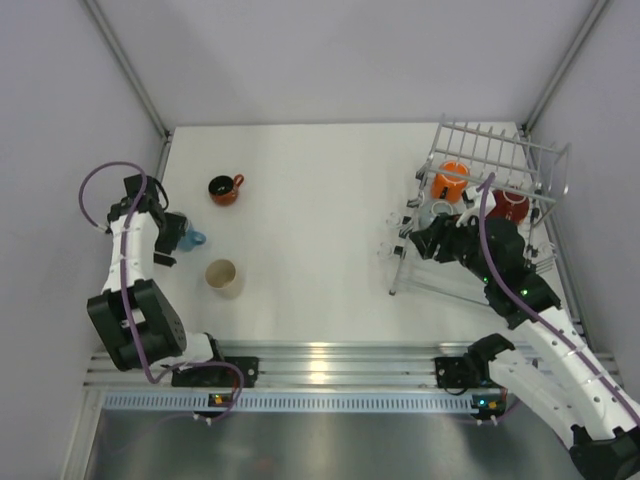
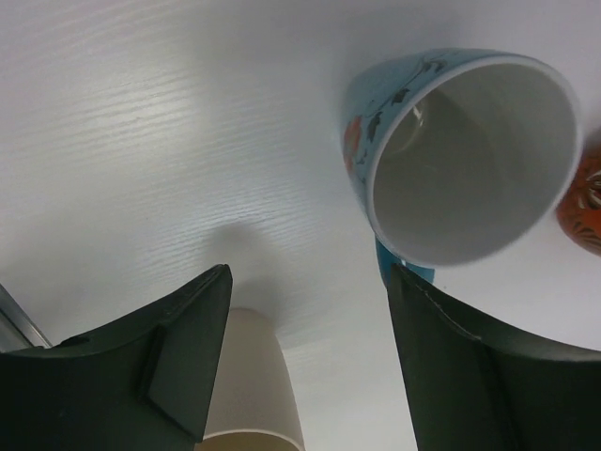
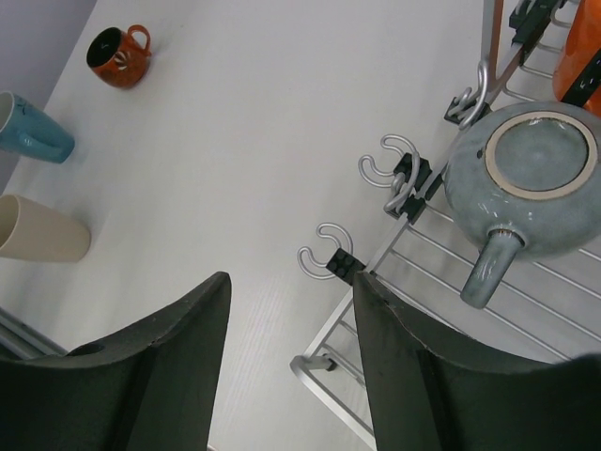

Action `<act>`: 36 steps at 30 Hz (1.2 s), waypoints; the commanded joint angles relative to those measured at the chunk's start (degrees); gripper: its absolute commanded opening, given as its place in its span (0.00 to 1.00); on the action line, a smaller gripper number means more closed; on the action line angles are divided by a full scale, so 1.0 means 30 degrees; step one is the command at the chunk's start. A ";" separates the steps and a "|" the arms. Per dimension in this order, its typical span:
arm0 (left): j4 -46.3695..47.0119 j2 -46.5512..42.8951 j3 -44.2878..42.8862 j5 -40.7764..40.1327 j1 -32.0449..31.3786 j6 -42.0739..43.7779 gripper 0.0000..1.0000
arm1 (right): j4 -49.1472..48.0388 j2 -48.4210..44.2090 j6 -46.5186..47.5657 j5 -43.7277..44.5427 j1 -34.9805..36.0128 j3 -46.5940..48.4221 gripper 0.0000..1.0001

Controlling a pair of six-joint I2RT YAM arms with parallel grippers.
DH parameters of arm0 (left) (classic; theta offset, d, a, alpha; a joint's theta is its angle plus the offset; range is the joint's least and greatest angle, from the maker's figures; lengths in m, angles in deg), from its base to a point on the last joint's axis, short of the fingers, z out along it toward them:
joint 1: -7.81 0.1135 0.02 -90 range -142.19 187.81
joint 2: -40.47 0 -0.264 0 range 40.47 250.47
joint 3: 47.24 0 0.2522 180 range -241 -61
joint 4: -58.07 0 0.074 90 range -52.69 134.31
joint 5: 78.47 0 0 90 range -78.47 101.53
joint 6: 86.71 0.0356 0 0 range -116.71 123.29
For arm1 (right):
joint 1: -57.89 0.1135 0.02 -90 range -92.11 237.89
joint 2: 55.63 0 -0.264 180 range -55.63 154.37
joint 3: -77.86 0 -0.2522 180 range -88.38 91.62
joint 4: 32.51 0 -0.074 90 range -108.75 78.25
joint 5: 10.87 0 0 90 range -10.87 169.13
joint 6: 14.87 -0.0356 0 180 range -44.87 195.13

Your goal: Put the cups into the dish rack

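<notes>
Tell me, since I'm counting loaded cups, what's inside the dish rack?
Three mugs show in the dish rack: a grey mug upside down on the grid, a bright orange mug and a dark red mug. The right arm covers part of the base.

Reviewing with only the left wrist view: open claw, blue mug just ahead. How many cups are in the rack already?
Observer: Three sit in the dish rack: grey mug, bright orange mug, dark red mug.
Operator: How is the grey one placed?
Observer: Upside down on the wire base, handle sticking out sideways.
Operator: Right claw holding anything?
Observer: No, the right claw is open and empty, above the rack's edge.
</notes>
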 commanded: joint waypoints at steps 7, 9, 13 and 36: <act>-0.0242 0.1943 -0.0151 -0.1081 0.0258 -0.1074 0.73 | -0.0622 -0.0222 0.0491 0.0472 -0.0253 -0.0052 0.56; 0.0021 0.2177 -0.0501 -0.0296 0.0288 -0.0579 0.74 | -0.0593 -0.0193 0.0550 0.0501 -0.0253 -0.0023 0.56; -0.0007 0.1626 -0.0534 0.0878 0.0288 -0.0312 0.75 | -0.0768 -0.0076 0.0550 0.0619 -0.0253 -0.0081 0.56; 0.0813 0.2411 -0.2028 -0.0581 0.0786 -0.0515 0.83 | -0.0710 0.0453 0.0842 0.0823 -0.0253 0.0241 0.56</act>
